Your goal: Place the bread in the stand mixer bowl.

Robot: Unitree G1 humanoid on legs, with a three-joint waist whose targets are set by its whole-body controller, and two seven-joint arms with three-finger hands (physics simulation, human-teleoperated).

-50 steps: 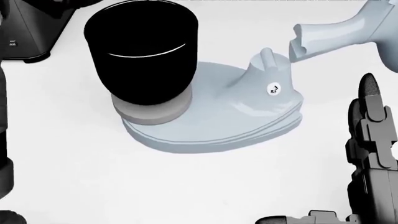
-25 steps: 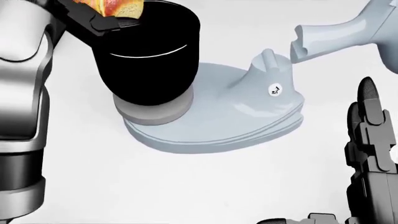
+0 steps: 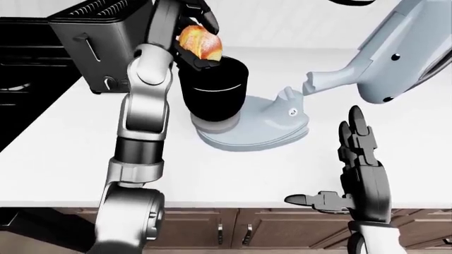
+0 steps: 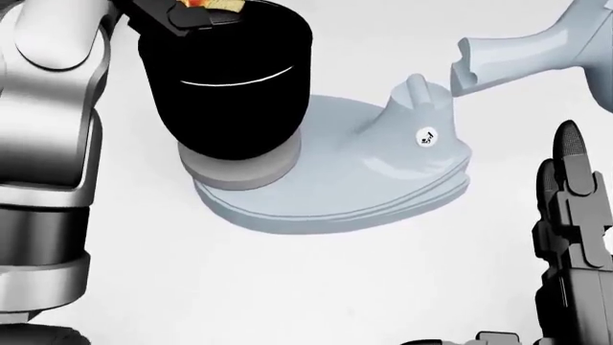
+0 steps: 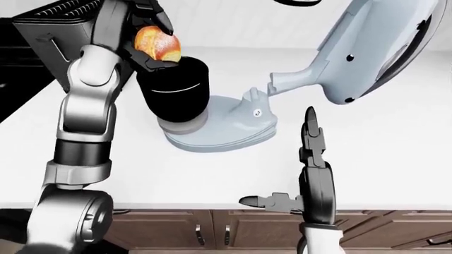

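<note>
A golden, orange-tinted piece of bread point(image 3: 200, 43) is held in my left hand point(image 3: 192, 37), whose fingers close round it just above the left rim of the black mixer bowl point(image 3: 213, 89). The bowl stands on the pale blue stand mixer base point(image 3: 263, 126), whose head point(image 3: 401, 53) is tilted up at the right. In the head view only a sliver of the bread point(image 4: 206, 4) shows at the top edge. My right hand point(image 3: 358, 159) stands open, fingers upright, over the counter's near edge at the lower right, away from the mixer.
A dark toaster point(image 3: 99, 45) stands on the white counter point(image 3: 63, 159) left of the bowl, behind my left arm point(image 3: 144, 106). Brown cabinet fronts point(image 3: 247, 230) run below the counter edge. A black stove area point(image 3: 28, 63) lies at the far left.
My left arm has come in from the left, carrying the bread up to the bowl's rim and then slightly higher and farther over it. The right hand has barely moved.
</note>
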